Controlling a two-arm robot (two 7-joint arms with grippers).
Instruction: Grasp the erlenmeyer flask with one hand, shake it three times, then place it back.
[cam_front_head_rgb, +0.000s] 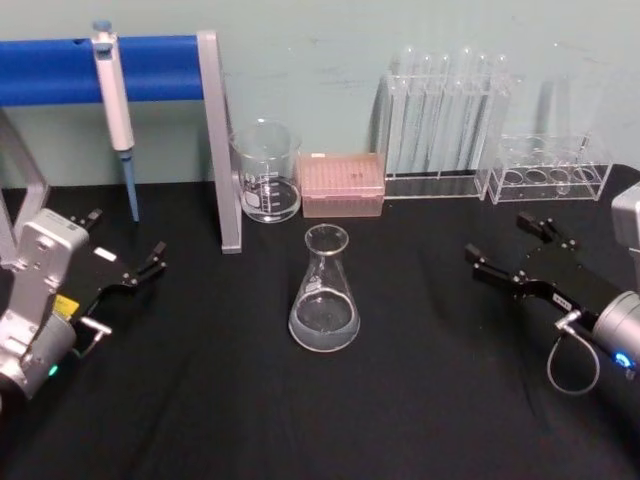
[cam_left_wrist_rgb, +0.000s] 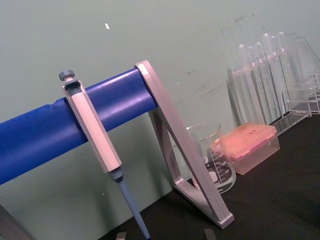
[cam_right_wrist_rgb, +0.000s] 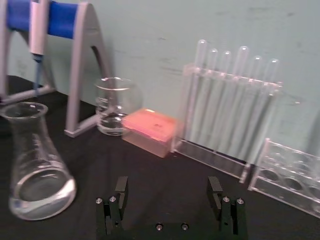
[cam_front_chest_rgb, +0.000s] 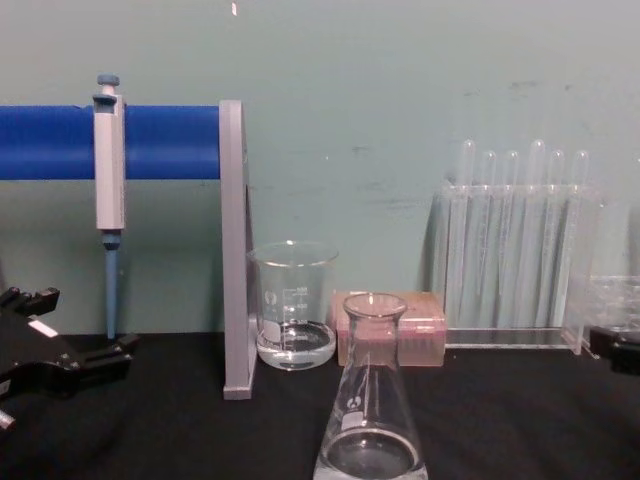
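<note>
the left gripper is being held low over the left side of the black counter, its jaws spread wide with nothing between them. the erlenmeyer flask is standing upright at the counter's middle, a little clear liquid in its base, in front of the beaker and the pink box, well apart from both grippers. the right gripper is being held at the right, jaws wide and empty.

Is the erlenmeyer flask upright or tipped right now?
Upright: the erlenmeyer flask stands on its wide base on the black table, neck pointing up, a little clear liquid at the bottom.
</note>
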